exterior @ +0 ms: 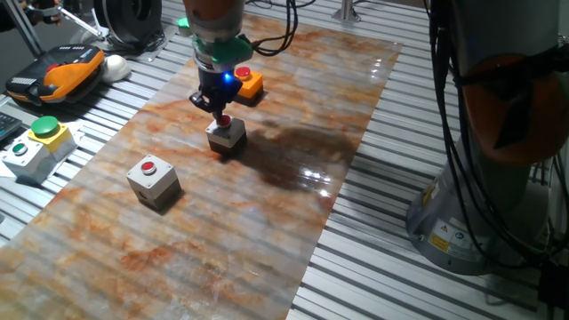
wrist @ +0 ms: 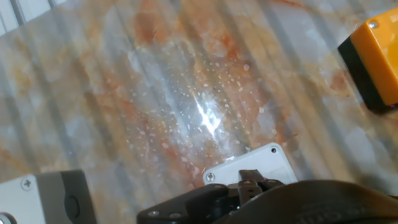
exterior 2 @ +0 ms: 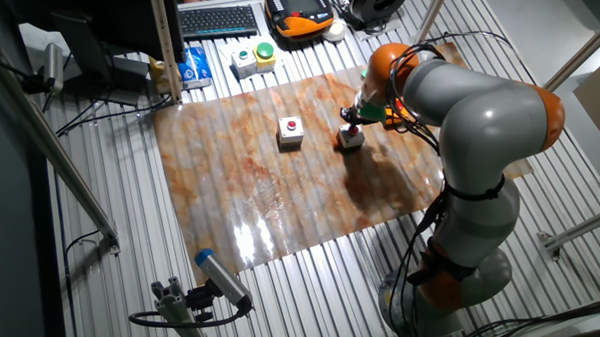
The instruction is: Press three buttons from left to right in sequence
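Three button boxes stand in a row on the marbled mat. The left grey-white box [exterior: 153,180] [exterior 2: 291,133] has its red button free. The middle grey-white box [exterior: 227,134] [exterior 2: 351,140] is under my gripper [exterior: 221,113] [exterior 2: 351,121]. The fingertips are together, with no gap showing, and rest on its red button [exterior: 225,121]. The orange, flatter box [exterior: 248,84] lies just behind the gripper. In the hand view the fingers [wrist: 249,185] are dark at the bottom edge over the middle box's corner [wrist: 249,163]. The orange box [wrist: 375,56] is at the upper right and the left box [wrist: 43,198] at the lower left.
A grey box with a green button and yellow top [exterior: 37,140] [exterior 2: 256,56] stands off the mat on the slatted table. An orange-black pendant [exterior: 55,76] and a keyboard [exterior 2: 218,21] lie beyond it. The robot's base [exterior: 498,151] stands at the right of the mat.
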Robot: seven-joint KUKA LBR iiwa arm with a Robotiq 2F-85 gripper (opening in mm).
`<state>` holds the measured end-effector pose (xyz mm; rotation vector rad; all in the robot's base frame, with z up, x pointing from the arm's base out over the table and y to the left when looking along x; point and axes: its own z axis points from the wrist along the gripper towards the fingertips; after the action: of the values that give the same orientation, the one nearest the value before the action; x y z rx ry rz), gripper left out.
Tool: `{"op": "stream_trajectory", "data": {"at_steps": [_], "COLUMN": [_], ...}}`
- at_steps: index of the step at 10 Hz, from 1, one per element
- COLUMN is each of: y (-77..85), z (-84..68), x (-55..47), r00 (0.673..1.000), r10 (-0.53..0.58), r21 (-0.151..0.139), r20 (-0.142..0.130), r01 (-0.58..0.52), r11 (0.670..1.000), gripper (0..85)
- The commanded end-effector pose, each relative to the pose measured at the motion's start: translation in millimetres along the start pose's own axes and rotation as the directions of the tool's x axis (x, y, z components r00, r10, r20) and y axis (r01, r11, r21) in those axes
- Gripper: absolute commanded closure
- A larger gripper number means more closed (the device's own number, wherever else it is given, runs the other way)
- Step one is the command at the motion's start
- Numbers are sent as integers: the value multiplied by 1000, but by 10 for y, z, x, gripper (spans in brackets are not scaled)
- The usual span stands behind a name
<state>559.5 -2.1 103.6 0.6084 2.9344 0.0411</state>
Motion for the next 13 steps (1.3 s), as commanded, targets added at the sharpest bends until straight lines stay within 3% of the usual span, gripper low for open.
{"op": "stream_trajectory", "data": {"at_steps": [1,4,8,13], "y": [11,50,90,130], "z": [-75,-327,-594,-614], "x": [0,-57,-270,-321], "r00": [1000,999,998,998], "r10": [0,9,12,24], "r21": [2,14,8,5], "r20": [-4,-32,-68,-55], "r01": [0,-8,-12,-24], "r11": [1000,1000,1000,1000], "gripper": [850,850,850,850]}}
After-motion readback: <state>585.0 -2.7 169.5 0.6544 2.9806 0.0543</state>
